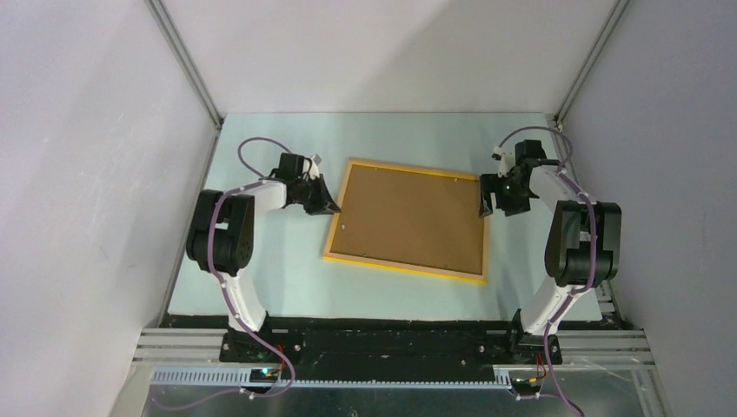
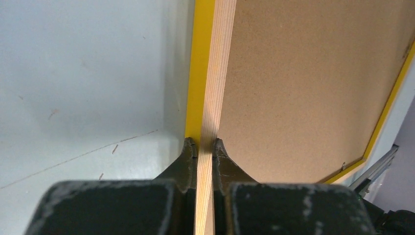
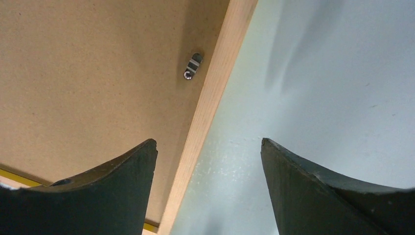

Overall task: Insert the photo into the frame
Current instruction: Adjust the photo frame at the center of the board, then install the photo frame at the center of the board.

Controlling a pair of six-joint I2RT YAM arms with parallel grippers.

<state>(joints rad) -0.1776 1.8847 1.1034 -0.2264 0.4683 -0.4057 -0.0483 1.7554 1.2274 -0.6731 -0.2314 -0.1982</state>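
The frame (image 1: 401, 269) lies back-up on the table, its yellow-orange edges around a plain brown backing board (image 1: 408, 217). My left gripper (image 1: 328, 207) sits at the frame's left edge. In the left wrist view this gripper (image 2: 204, 142) is shut on the pale wooden rail of the frame (image 2: 218, 73). My right gripper (image 1: 487, 207) is at the frame's right edge. In the right wrist view it (image 3: 209, 143) stands open, one finger over the board (image 3: 98, 73) and the other over the table, straddling the frame's rail (image 3: 215, 83). The photo is out of view.
A small metal turn clip (image 3: 193, 65) sits on the board beside the right rail. Grey enclosure walls with aluminium posts (image 1: 187, 65) close in the pale green table (image 1: 287, 287) at left, right and back.
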